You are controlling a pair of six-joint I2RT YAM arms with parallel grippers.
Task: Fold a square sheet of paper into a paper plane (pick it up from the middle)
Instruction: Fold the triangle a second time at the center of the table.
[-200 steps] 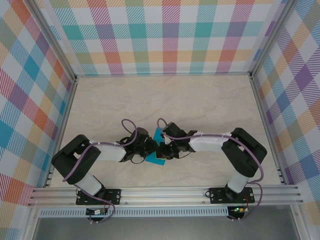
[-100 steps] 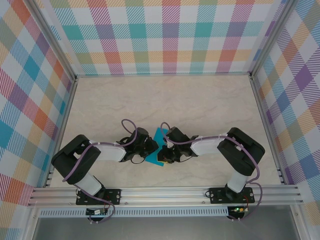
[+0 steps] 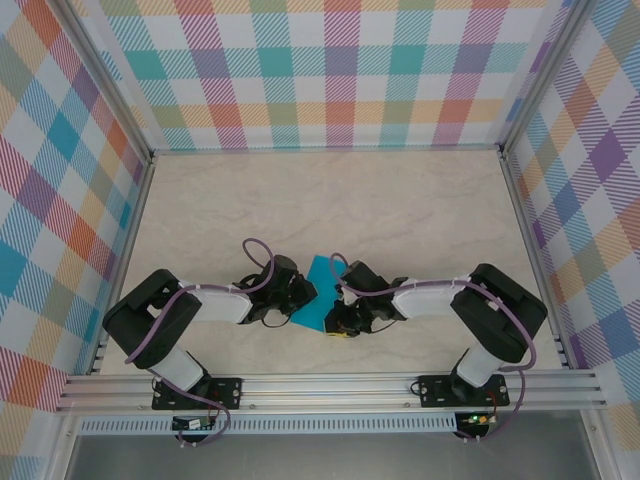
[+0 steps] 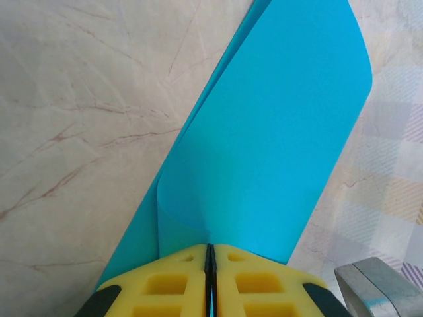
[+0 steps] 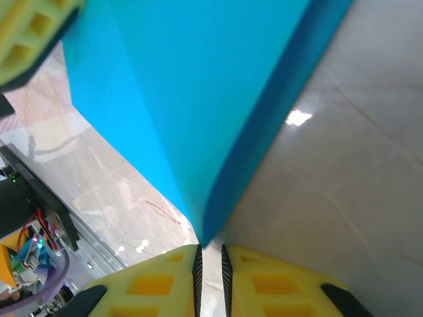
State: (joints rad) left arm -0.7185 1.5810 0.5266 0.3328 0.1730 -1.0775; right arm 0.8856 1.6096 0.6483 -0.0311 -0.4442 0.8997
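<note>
The square sheet of paper [image 3: 316, 300], doubled over in a loose, uncreased curl, is at the near middle of the desk [image 3: 420, 210], long axis near-to-far. The left pincer [image 4: 209, 249] is clamped on its edge. The right pincer [image 5: 210, 251] shows a thin slit at a corner, grip unclear. Likely the first fold: next, align the edges and press the crease flat.

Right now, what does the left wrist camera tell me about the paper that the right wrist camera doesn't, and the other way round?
Left wrist: the left hand is shut on the blue paper, whose top layer curls over in a soft, unpressed loop just past the fingers. Right wrist: the right hand has its fingers a narrow gap apart, and the paper's lower corner ends at the mouth of that gap, apparently not pinched. Both: the same plain blue sheet over the marble table.
</note>
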